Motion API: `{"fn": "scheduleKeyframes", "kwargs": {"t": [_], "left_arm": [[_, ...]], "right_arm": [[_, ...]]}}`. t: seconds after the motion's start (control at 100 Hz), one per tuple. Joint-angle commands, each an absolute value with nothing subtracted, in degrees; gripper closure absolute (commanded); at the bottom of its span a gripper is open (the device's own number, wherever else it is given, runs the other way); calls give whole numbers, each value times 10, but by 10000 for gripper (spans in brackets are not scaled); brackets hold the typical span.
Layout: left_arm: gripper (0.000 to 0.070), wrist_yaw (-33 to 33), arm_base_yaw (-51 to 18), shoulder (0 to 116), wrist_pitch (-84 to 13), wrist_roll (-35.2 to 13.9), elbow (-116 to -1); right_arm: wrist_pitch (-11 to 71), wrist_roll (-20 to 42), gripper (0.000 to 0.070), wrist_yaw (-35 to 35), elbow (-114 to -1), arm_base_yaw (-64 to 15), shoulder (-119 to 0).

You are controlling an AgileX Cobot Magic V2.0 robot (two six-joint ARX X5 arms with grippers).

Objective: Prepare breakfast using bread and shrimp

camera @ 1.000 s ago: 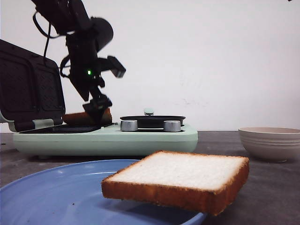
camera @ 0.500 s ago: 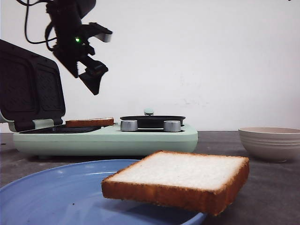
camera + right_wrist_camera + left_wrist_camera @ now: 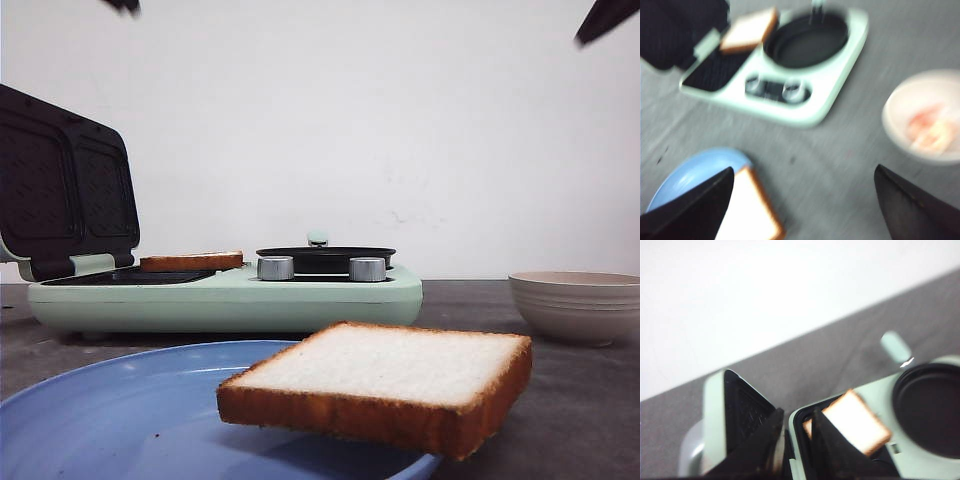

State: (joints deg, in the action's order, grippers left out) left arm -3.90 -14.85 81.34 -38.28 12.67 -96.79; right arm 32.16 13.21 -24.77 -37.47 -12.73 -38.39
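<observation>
One bread slice (image 3: 380,385) lies on the blue plate (image 3: 110,410) at the front, overhanging its rim. It also shows in the right wrist view (image 3: 752,212). The other bread slice (image 3: 190,262) lies flat on the open sandwich maker's lower plate, also seen from the left wrist (image 3: 855,422). The shrimp (image 3: 927,132) lie blurred in the beige bowl (image 3: 900,100). My left gripper (image 3: 799,415) is high above the sandwich maker, empty, its jaws a narrow gap apart. My right gripper (image 3: 804,170) is wide open and empty, high over the table between plate and bowl.
The pale green sandwich maker (image 3: 230,295) has its dark lid (image 3: 65,185) raised at the left and a round black pan (image 3: 325,257) with two knobs. The bowl (image 3: 578,305) stands at the right. Only finger tips of each arm show at the front view's top corners.
My left gripper let go of the bread slice on the sandwich maker and rose up and left, almost out of the front view. A right finger tip came in at top right.
</observation>
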Motion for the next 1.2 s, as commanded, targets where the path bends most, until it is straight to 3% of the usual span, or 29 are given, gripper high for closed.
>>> {"fn": "scheduleKeyframes", "kwargs": {"t": [0.0, 0.21, 0.64, 0.93, 1.191], "left_arm": [[686, -34, -149, 782, -401, 110, -980], [686, -31, -149, 656, -472, 108, -979], [686, -31, -190, 429, -541, 83, -966], [686, -43, -191, 361, -657, 83, -966], [686, -50, -191, 346, -668, 83, -966]], "right_arm": [[318, 153, 157, -272, -382, -130, -415], [330, 180, 157, -331, -382, -130, -524], [322, 170, 157, -419, -382, -130, -723], [284, 150, 157, -463, -382, -154, -839], [227, 175, 157, -465, -382, -198, -902]]}}
